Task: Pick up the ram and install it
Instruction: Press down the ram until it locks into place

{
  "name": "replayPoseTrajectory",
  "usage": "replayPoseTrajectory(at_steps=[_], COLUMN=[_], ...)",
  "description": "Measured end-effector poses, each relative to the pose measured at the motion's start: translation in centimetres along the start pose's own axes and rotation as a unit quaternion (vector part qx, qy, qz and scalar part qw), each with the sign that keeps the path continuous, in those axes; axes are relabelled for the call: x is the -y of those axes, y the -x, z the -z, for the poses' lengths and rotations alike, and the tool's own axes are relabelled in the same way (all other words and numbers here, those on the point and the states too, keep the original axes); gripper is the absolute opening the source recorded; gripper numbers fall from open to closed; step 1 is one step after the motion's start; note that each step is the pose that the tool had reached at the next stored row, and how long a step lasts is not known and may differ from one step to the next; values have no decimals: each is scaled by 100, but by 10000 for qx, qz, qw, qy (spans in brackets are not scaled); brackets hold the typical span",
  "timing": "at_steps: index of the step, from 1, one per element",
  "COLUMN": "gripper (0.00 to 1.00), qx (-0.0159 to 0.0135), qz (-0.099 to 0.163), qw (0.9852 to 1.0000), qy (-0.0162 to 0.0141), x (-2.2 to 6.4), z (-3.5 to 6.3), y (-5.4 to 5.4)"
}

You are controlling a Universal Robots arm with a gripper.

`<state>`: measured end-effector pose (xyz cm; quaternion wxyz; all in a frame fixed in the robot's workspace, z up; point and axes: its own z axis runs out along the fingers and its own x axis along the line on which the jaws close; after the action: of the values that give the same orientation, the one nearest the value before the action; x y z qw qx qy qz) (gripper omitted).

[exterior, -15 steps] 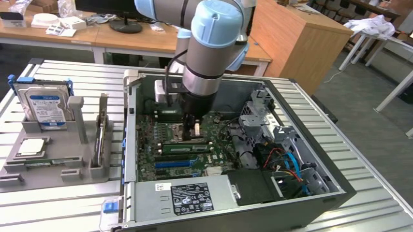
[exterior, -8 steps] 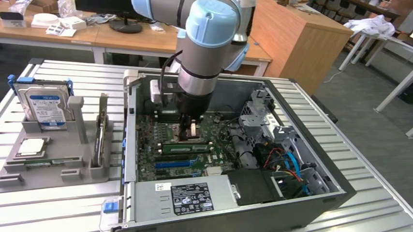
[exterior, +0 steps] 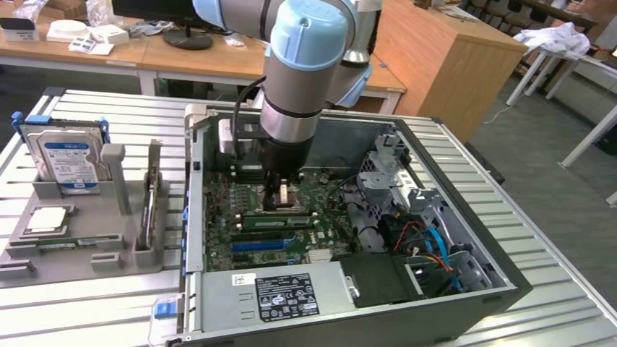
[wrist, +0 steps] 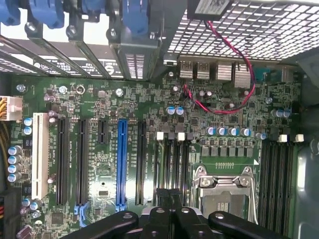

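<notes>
Gripper (wrist: 169,196) closed together above motherboard (wrist: 149,109); exterior view shows ram (exterior: 277,221) seated.

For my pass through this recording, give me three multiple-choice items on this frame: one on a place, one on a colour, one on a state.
1. Where is the claw?
A. Over the grey tray
B. Inside the open computer case, over the motherboard
C. Above the wooden desk

2. What colour is the label on the hard drive in the grey tray?
A. Blue
B. Red
C. Yellow

3. How does the claw stand?
A. Wide open
B. Shut
C. Half open

Answers: 1 B, the arm reaches down into the computer case above the motherboard; 2 A, the label shows blue; 3 B, its fingers sit pressed together.
</notes>
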<state>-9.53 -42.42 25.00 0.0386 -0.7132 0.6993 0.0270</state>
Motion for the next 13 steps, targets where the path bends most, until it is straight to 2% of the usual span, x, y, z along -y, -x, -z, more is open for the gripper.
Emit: replayPoseTrajectory(at_steps=[13], gripper=[11], qx=[0], qz=[0], qw=[10000], qy=[0], x=[-8], z=[-46], y=[-5])
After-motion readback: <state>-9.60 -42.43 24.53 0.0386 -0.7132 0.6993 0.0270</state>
